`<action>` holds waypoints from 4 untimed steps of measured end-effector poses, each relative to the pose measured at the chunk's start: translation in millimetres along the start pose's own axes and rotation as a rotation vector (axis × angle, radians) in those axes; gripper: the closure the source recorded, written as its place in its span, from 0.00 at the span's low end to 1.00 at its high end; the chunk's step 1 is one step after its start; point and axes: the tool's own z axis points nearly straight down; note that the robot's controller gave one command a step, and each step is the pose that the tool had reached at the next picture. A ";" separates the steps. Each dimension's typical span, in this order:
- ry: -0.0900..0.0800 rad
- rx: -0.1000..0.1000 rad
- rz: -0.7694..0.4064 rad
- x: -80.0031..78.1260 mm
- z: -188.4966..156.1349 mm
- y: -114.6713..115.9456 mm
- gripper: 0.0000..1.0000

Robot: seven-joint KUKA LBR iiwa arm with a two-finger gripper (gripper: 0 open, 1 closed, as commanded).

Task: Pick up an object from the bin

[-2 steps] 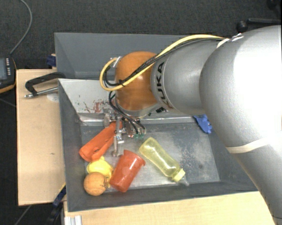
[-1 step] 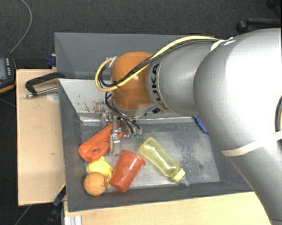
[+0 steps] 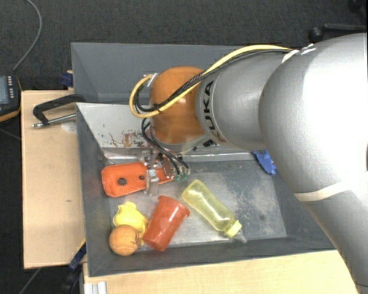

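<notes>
While the gripper (image 3: 153, 173) hung low in the bin (image 3: 91, 177), an orange piece (image 3: 123, 179) lay right under it. The piece was a flat, rounded slab with a dark hole in it, resting on the bin floor close to the back wall. Its long axis ran left to right across the view, nearly level. Most of its body stretched away from the gripper to the view's left, and only a short orange end showed on the gripper's other side. The gripper therefore stood over the piece's right part, not its middle. Whether it was released, clenched or already grasping the piece could not be told, because wrist hardware and wires hid the contact.

The coming move seemed to turn on that offset. A grasp across the piece's short width would suit, yet with the longer part lying to the left, the piece might tip down on that side when lifted.

Just in front of the gripper, toward the view's bottom, a red cup (image 3: 165, 222) lay on its side, its wider end nearest the gripper. Right of the cup a pale yellow bottle (image 3: 209, 206) lay slanting, its cap pointing away from the gripper. Left of the cup sat a yellow duck (image 3: 129, 216) with an orange ball (image 3: 123, 241) just beside it. Well off to the gripper's right, a blue thing (image 3: 264, 161) lay at the edge of the arm (image 3: 279, 110).
</notes>
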 end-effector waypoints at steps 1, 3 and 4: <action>0.000 0.000 0.000 0.0 0.0 0.0 1.00; 0.000 0.000 0.000 0.4 -24.2 0.3 1.00; 0.002 0.000 0.000 0.8 -39.7 0.5 1.00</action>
